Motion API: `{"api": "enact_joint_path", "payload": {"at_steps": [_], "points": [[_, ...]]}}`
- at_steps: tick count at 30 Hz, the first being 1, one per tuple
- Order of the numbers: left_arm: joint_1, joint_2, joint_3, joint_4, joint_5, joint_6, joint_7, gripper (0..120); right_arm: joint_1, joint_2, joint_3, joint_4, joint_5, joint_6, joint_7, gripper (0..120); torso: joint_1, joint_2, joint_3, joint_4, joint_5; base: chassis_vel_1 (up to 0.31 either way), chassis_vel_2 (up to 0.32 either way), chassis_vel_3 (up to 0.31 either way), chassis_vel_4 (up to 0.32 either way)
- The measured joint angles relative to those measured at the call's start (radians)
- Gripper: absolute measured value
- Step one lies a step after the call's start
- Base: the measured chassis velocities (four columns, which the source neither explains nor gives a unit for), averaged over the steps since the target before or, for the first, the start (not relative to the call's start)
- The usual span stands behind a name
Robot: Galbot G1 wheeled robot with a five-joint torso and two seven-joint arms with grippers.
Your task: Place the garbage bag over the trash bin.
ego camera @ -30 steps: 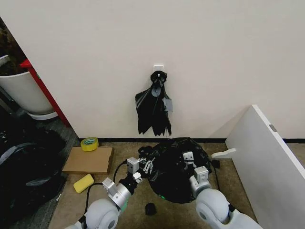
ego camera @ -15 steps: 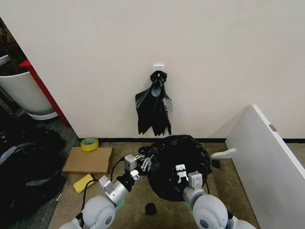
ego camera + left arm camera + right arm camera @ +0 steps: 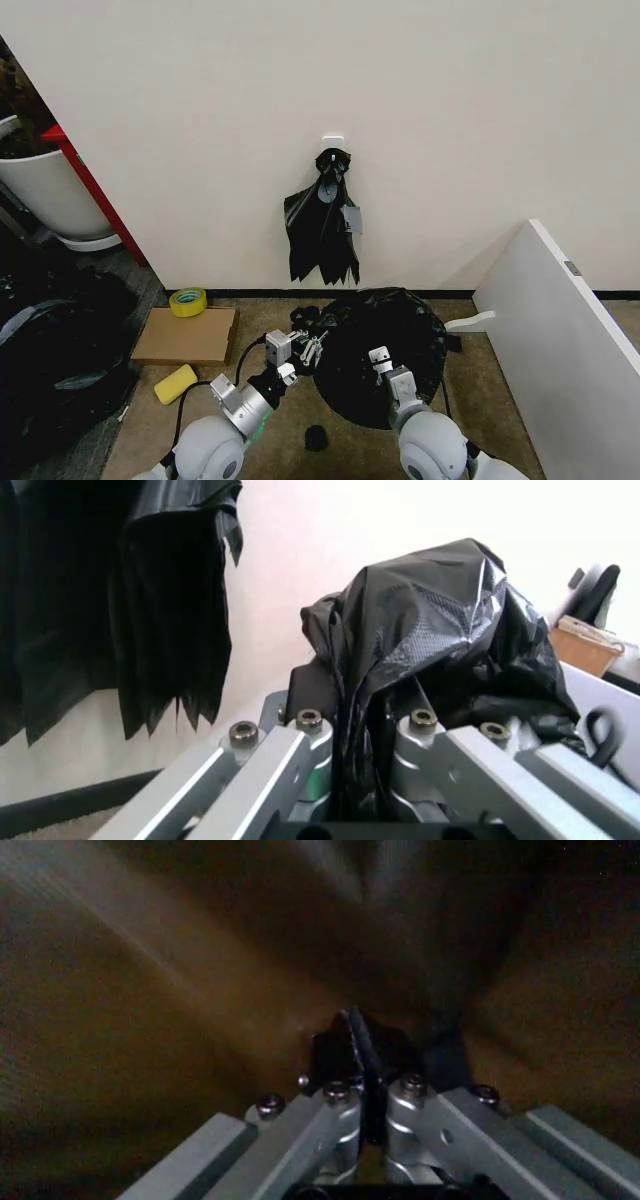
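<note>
Claws: left clamped on garbage bag, right shut and empty inside it.

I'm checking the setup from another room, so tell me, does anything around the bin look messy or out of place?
The garbage bag sits bunched and lopsided over the trash bin, hiding it completely; the left gripper pinches a fold at its edge, the right gripper is shut and empty inside the bag. A yellow sponge, tape roll and cardboard lie scattered on the floor to the left.
</note>
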Motion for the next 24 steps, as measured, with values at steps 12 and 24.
{"api": "enact_joint_path", "payload": {"at_steps": [12, 24], "points": [[0.004, -0.001, 0.020, -0.010, 0.013, -0.002, 0.000, 5, 0.078, 0.036, -0.021, -0.080, 0.079, -0.031, 0.045, 0, 0.000, 0.000, 0.000, 0.0000, 0.0001, 0.000, 0.000, 0.000, 0.000], [0.023, 0.003, 0.014, -0.034, 0.025, -0.004, 0.004, 5, 0.120, 0.047, -0.046, -0.194, -0.046, -0.062, 0.074, 0, 0.000, 0.000, 0.000, 0.0001, 0.0000, 0.000, 0.000, 0.000, 0.000]]}}
